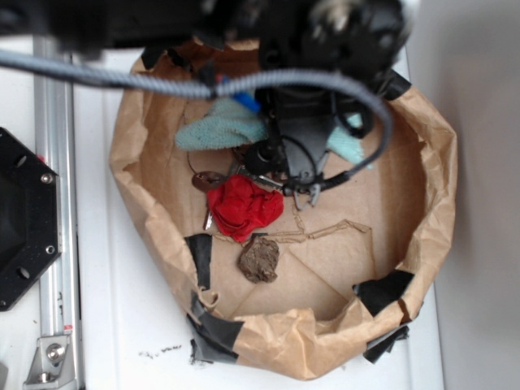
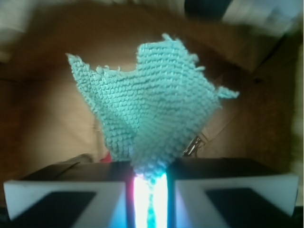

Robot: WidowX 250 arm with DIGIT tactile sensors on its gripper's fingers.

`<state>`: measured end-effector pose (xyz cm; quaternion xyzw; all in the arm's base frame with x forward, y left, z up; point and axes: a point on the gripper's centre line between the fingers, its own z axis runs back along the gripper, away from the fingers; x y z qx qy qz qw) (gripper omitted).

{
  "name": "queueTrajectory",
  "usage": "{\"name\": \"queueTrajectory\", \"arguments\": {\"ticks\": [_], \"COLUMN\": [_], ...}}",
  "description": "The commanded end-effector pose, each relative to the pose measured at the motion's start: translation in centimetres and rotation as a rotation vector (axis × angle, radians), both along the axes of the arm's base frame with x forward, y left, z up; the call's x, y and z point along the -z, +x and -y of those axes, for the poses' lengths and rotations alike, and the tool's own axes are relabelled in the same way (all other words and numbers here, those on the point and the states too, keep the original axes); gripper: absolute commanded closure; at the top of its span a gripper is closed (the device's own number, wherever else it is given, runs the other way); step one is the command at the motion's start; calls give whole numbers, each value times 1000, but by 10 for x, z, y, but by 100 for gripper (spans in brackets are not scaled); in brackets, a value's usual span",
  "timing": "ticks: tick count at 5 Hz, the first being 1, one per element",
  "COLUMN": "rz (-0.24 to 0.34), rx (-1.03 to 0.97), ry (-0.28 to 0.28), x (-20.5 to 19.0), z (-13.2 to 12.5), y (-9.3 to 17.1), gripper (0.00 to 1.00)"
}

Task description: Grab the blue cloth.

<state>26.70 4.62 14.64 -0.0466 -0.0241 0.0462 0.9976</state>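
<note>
The blue cloth [image 2: 147,109], a light teal terry rag, hangs spread out in front of the wrist camera with its lower tip pinched between the two jaws. My gripper [image 2: 150,183] is shut on that tip. In the exterior view the blue cloth [image 1: 221,127] shows on both sides of the black arm, inside the brown paper bag [image 1: 146,171]. My gripper [image 1: 294,175] is largely hidden under the arm and its cable there, near the bag's middle.
A crumpled red cloth [image 1: 242,206] lies just left of the gripper, with a brown lump [image 1: 259,261] in front of it and a metal piece [image 1: 205,180] beside it. The bag's rolled walls ring everything. A black plate [image 1: 24,219] and a metal rail [image 1: 53,244] stand left.
</note>
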Motion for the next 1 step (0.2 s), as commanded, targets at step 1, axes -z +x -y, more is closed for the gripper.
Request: {"name": "queueTrajectory", "arguments": {"ticks": [1], "rz": [75], "rx": [75], "ry": [43], "x": [-46], "z": [14], "y": [7], "gripper": [100]}}
